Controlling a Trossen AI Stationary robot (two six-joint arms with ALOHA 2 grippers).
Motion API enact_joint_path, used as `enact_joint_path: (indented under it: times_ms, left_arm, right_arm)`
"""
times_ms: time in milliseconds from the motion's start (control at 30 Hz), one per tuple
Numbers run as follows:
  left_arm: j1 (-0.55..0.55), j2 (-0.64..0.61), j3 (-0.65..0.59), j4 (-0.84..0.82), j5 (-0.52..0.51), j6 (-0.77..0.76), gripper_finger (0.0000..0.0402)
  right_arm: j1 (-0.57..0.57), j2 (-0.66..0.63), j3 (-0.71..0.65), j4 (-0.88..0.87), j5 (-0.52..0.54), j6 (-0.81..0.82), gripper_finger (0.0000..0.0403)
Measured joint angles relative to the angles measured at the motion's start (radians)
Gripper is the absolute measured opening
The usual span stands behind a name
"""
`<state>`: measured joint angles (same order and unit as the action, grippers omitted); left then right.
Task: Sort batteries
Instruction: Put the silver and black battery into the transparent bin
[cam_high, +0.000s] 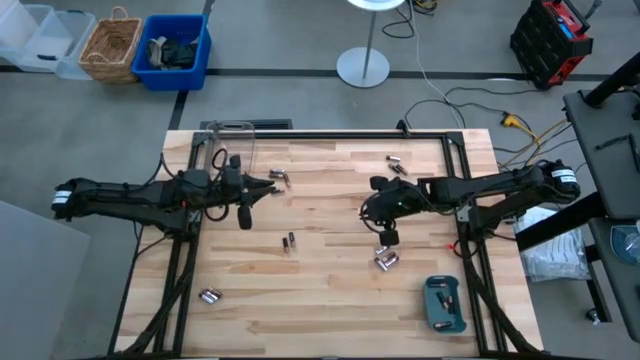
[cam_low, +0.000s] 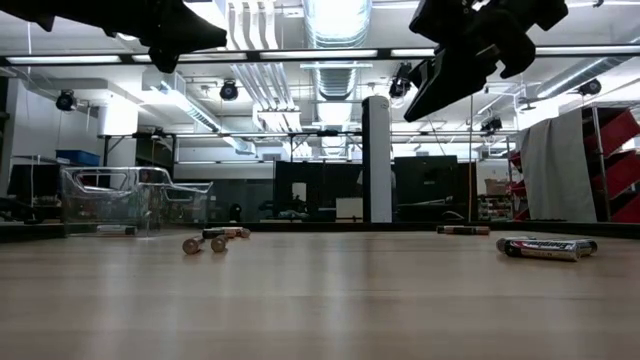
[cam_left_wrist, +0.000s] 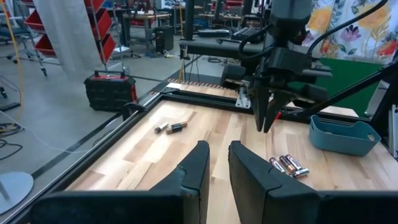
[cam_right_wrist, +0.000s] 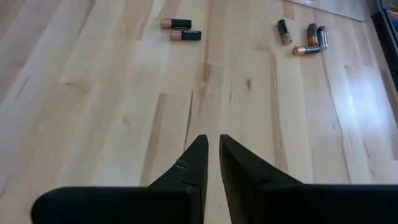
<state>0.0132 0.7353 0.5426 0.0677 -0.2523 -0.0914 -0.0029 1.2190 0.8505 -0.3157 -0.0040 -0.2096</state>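
Observation:
Batteries lie scattered in small groups on the wooden table: one group just near of my right gripper, a pair at the middle, four by my left gripper, some at the far side, and some near left. My right gripper hangs above the table, fingers pointing down, shut and holding nothing; it also shows in the left wrist view. My left gripper hovers at the table's left, pointing toward the right edge, fingers close together, nothing between them.
A teal tray sits at the near right corner, holding a few cells. A clear plastic box stands at the far left. Bare wood lies between the groups. Black rails frame the table.

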Motion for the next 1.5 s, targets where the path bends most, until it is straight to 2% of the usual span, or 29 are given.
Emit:
enact_joint_path:
  times_ms: [800,1267,1500]
  left_arm:
    - [0.000,0.000,0.000,-0.003,0.000,-0.004,0.0041]
    - [0.000,0.000,-0.001,-0.001,0.001,-0.038,0.0041]
    - [0.000,0.002,-0.001,-0.001,0.170,-0.222,0.0041]
  right_arm:
    - [0.000,0.000,0.000,0.007,0.001,-0.002,0.0031]
    - [0.000,0.000,0.000,0.059,0.003,-0.074,0.0031]
    - [0.000,0.000,-0.001,0.062,0.003,-0.102,0.0031]
